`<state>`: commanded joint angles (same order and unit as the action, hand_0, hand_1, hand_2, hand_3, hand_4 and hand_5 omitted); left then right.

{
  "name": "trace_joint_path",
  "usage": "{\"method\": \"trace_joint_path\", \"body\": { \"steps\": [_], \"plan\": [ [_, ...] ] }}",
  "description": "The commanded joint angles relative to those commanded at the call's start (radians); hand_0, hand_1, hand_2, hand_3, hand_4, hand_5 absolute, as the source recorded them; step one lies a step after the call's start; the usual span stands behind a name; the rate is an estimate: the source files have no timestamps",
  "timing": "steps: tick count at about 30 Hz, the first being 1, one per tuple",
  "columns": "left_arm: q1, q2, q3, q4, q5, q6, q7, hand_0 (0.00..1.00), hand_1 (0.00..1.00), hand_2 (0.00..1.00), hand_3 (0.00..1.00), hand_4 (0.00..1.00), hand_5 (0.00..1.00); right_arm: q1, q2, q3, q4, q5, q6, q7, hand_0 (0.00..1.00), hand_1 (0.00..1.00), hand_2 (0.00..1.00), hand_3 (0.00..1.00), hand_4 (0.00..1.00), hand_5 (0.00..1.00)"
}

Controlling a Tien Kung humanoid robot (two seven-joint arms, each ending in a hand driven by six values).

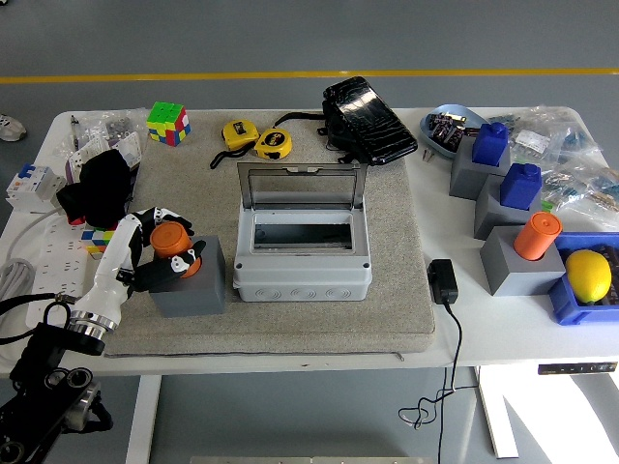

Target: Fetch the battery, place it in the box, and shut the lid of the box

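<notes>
An orange cylindrical battery (171,239) stands in a grey holder block (191,280) on the left of the grey mat. My left hand (166,242) has its fingers curled around the battery from the left, thumb on its near side. The grey box (302,246) sits mid-mat with its clear lid (301,186) standing open at the back, and its inside looks bare. My right hand is out of view.
More grey blocks at the right hold two blue batteries (489,141) (522,184) and an orange one (537,235). A blue bin holds a lemon (588,275). Black pouch (368,120), yellow tape measures (256,138) and cube (166,123) lie behind; a charger (442,281) lies right of the mat.
</notes>
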<state>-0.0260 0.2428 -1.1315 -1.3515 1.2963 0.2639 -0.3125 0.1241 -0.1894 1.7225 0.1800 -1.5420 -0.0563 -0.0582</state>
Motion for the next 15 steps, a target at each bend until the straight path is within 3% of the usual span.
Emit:
{"method": "trace_joint_path", "body": {
  "steps": [11, 12, 15],
  "plan": [
    [-0.002, 0.0, -0.005, -0.011, 0.028, 0.011, 0.013, 0.119, 0.224, 0.368, 0.41, 0.726, 0.002, 0.002, 0.0, 0.002, 0.0, 0.0, 0.0, 0.0, 0.85, 0.832, 0.79, 0.816, 0.998, 0.998],
    [-0.003, 0.0, -0.005, -0.012, 0.029, 0.012, 0.013, 0.103, 0.152, 0.279, 0.302, 0.66, 0.002, 0.002, 0.0, 0.003, 0.0, 0.0, 0.0, 0.0, 0.851, 0.832, 0.79, 0.816, 0.998, 0.998],
    [-0.004, -0.001, -0.007, -0.014, 0.029, 0.015, 0.012, 0.103, 0.152, 0.279, 0.302, 0.66, 0.002, 0.002, 0.0, 0.002, 0.0, 0.0, 0.0, 0.0, 0.851, 0.832, 0.79, 0.816, 0.998, 0.998]
  ]
}}
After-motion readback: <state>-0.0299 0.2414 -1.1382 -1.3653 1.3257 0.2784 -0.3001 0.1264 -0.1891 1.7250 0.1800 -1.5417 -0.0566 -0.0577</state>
